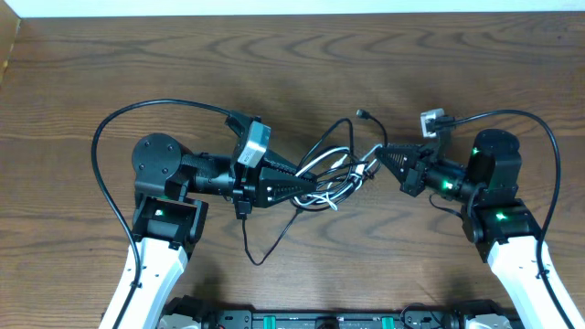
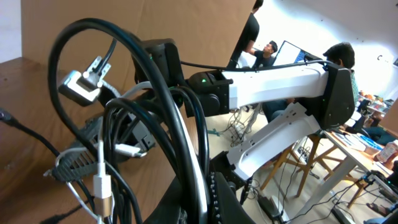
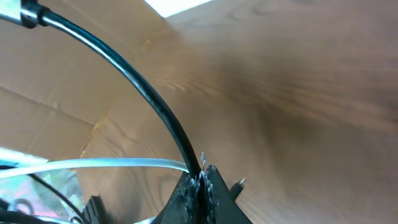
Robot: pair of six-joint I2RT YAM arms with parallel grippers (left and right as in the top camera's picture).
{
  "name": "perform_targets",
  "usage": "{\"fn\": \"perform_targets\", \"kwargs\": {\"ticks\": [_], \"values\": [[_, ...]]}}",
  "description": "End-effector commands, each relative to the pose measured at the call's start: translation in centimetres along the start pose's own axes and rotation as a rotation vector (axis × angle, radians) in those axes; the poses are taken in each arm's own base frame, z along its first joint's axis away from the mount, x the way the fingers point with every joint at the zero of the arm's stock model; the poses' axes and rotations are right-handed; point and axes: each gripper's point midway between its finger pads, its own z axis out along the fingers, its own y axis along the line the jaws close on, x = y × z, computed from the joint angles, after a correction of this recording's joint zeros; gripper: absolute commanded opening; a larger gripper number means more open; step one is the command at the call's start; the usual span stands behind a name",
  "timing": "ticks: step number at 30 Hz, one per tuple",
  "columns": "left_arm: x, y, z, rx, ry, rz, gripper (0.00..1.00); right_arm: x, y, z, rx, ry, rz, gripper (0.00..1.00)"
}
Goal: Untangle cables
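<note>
The cables (image 1: 334, 174) hang as a tangle of black and white loops above the table's middle, between my two grippers. One black tail (image 1: 271, 245) trails toward the front and a black plug end (image 1: 363, 115) points back. My left gripper (image 1: 313, 185) reaches in from the left, shut on black loops (image 2: 180, 124); a white plug (image 2: 101, 186) hangs beside them. My right gripper (image 1: 384, 153) reaches in from the right. In the right wrist view its jaws (image 3: 200, 177) are shut on a black cable (image 3: 137, 81) and a white cable (image 3: 93, 164).
The wooden table (image 1: 292, 64) runs to its back edge at the top. Thick black arm cables arc over each arm (image 1: 101, 146) (image 1: 548, 137). The left wrist view shows my right arm (image 2: 280, 78), with people and desks beyond.
</note>
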Motion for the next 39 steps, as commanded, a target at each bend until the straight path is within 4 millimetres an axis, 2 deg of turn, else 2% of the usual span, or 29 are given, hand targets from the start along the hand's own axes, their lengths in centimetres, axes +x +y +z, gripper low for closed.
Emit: {"fn": "perform_targets", "kwargs": {"ticks": [1,2,3,5,9,11,16,21,39], "values": [[-0.8,-1.1,-0.1,0.017,0.007,0.054,0.07,-0.5,-1.6,-0.2,0.098,-0.03,0.029,0.02],[-0.8,-1.1,-0.1,0.017,0.007,0.054,0.08,-0.4,-1.5,-0.2,0.093,-0.026,0.031,0.1],[-0.8,-1.1,-0.1,0.017,0.007,0.054,0.07,-0.3,-1.3,-0.2,0.079,-0.02,0.031,0.27],[-0.8,-1.1,-0.1,0.017,0.007,0.054,0.07,-0.2,-1.1,-0.1,0.068,-0.014,0.032,0.37],[-0.8,-1.1,-0.1,0.017,0.007,0.054,0.08,0.2,-1.2,-0.1,0.069,0.0,0.045,0.73],[-0.8,-1.1,-0.1,0.017,0.007,0.054,0.07,0.4,-1.1,-0.1,0.065,0.008,0.052,0.82],[-0.8,-1.1,-0.1,0.017,0.007,0.054,0.07,0.6,-0.9,-0.1,0.052,0.018,0.057,0.87],[-0.8,-1.1,-0.1,0.017,0.007,0.053,0.07,0.6,-0.9,-0.1,0.052,0.017,0.07,0.99],[-0.8,-1.1,-0.1,0.02,0.009,0.054,0.08,0.7,-1.0,-0.1,0.055,0.02,0.074,0.99]]}}
